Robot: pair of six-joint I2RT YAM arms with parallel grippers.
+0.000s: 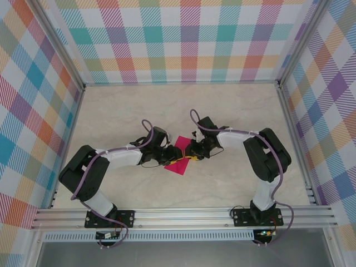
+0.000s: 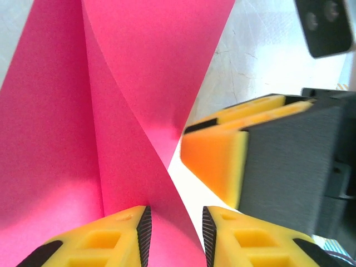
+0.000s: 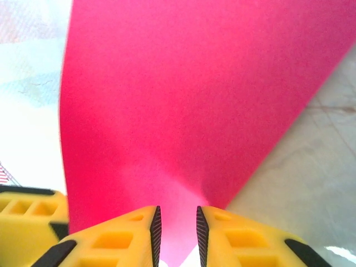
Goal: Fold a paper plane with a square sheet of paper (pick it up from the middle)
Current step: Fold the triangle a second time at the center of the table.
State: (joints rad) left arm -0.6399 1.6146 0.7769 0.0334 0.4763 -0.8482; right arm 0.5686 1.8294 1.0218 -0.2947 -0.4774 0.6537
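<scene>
Marble-look beige table (image 1: 233, 111) takes up most of the top view, w/ plaid walls (image 1: 183, 39) on three sides and an aluminium rail (image 1: 183, 214) along the near edge. Left arm (image 1: 111, 158) and right arm (image 1: 261, 150), both black and white, bend inward from their bases and meet at approx the table's ctr.

Btwn them is the sheet of paper (image 1: 181, 144): magenta-pink, plain, no marks. From above it reads as a small tilted shape, partly covered by both wrists. In the left wrist cam the sheet of paper (image 2: 55, 139) is no longer flat. One layer curls over another, and a long diagonal edge runs from the top down toward the claw, so two overlapping pink faces show, w/ a shadowed crease btwn them. In the right wrist cam the sheet of paper (image 3: 183, 100) is one broad smooth face. It narrows and puckers slightly where it goes into the claw, w/ table showing either side.

Left gripper (image 1: 171, 158) is part open at the paper's folded part, pink filling the slot btwn its yellow pads (image 2: 142, 228). Right gripper (image 1: 193, 151) is likewise part open at the paper's lower edge. The two claws sit just beside each other; the right one's yellow fingers (image 2: 222, 156) crowd the left cam.
</scene>
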